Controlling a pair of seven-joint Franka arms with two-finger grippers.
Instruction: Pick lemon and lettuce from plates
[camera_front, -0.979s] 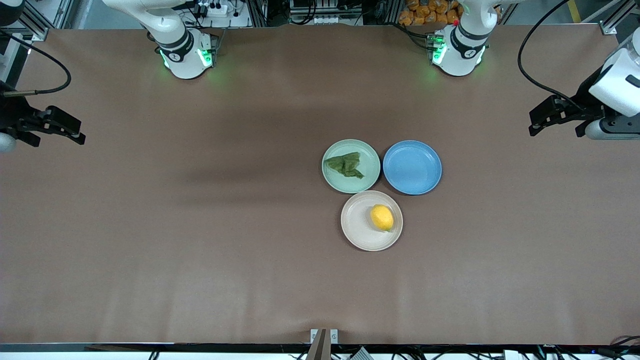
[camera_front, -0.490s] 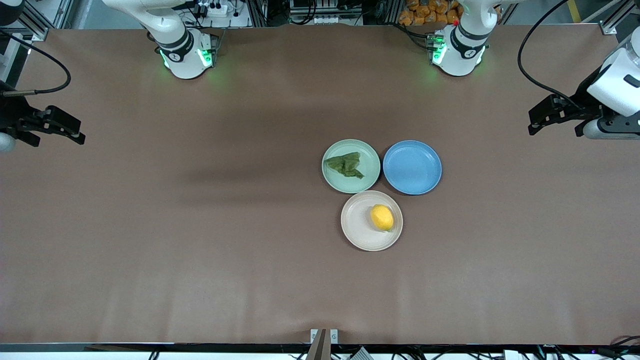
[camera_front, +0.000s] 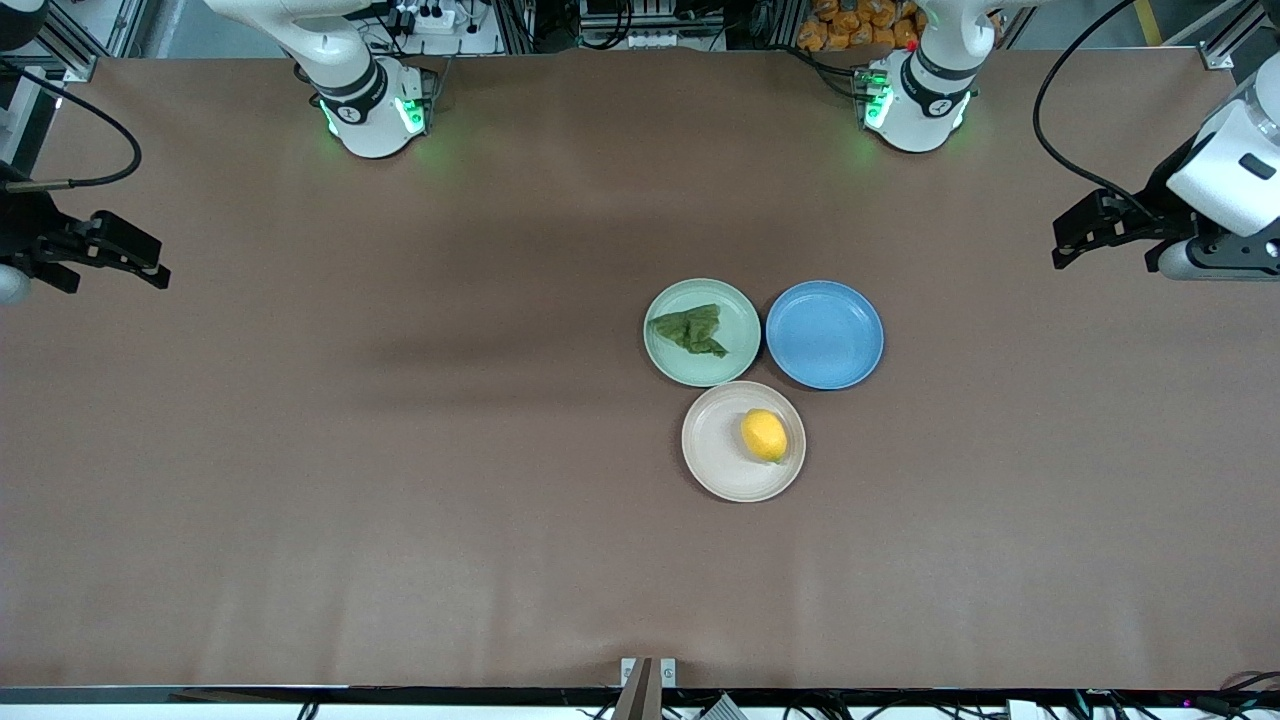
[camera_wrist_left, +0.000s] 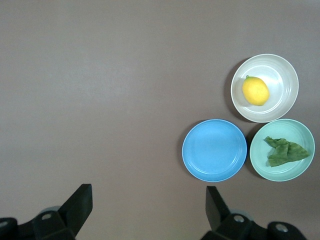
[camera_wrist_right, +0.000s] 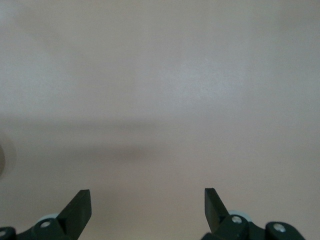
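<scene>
The lemon (camera_front: 764, 435) lies on the beige-cream plate (camera_front: 718, 450), nearest the front camera; both show in the left wrist view, the lemon (camera_wrist_left: 255, 91) on its plate (camera_wrist_left: 285, 82). The lettuce (camera_front: 691, 331) lies on the mint green plate (camera_front: 742, 345), also in the left wrist view as lettuce (camera_wrist_left: 283, 151) on its plate (camera_wrist_left: 265, 169). My left gripper (camera_front: 1062, 245) is open and empty, high over bare table at the left arm's end (camera_wrist_left: 148, 202). My right gripper (camera_front: 150, 265) is open and empty over the right arm's end (camera_wrist_right: 147, 202).
An empty blue plate (camera_front: 824, 334) sits beside the mint plate, toward the left arm's end, and shows in the left wrist view (camera_wrist_left: 214, 150). The three plates touch in a cluster on the brown table (camera_front: 400, 450).
My left gripper has drifted slightly toward the plates. The right arm, plates, lemon and lettuce have not moved.
</scene>
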